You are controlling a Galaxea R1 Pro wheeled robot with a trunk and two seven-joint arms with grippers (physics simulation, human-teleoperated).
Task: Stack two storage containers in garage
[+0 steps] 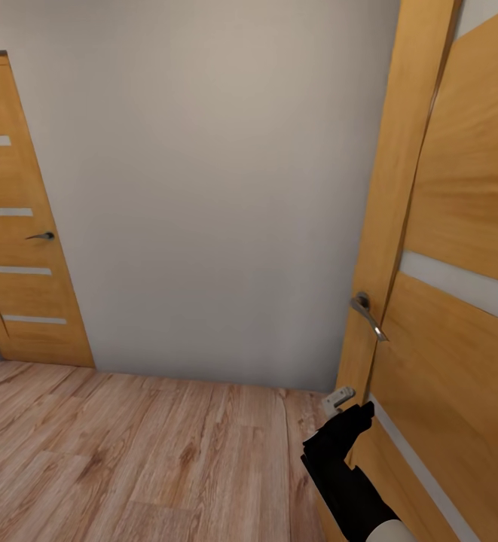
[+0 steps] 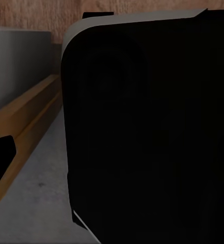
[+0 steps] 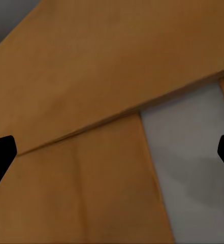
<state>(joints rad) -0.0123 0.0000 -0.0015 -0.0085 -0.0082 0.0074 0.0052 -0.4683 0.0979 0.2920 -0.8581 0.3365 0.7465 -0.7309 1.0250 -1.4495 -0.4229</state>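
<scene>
The two storage containers are out of view. My right gripper (image 1: 352,410) reaches forward at the lower right, close against a wooden door (image 1: 459,316). In the right wrist view the right gripper (image 3: 112,152) is open, its two dark fingertips (image 3: 0,157) far apart with nothing between them, and the door panel lies right in front. In the left wrist view one fingertip (image 2: 0,155) of my left gripper (image 2: 112,152) sits at the picture's edge. A large black part of my own body (image 2: 152,137) hides the other finger.
A pale beige wall (image 1: 218,196) stands ahead over light wood-plank flooring (image 1: 128,459). A shut wooden door (image 1: 19,241) with a handle (image 1: 41,236) is at the left. The right door's metal handle (image 1: 369,312) juts out just above my right arm.
</scene>
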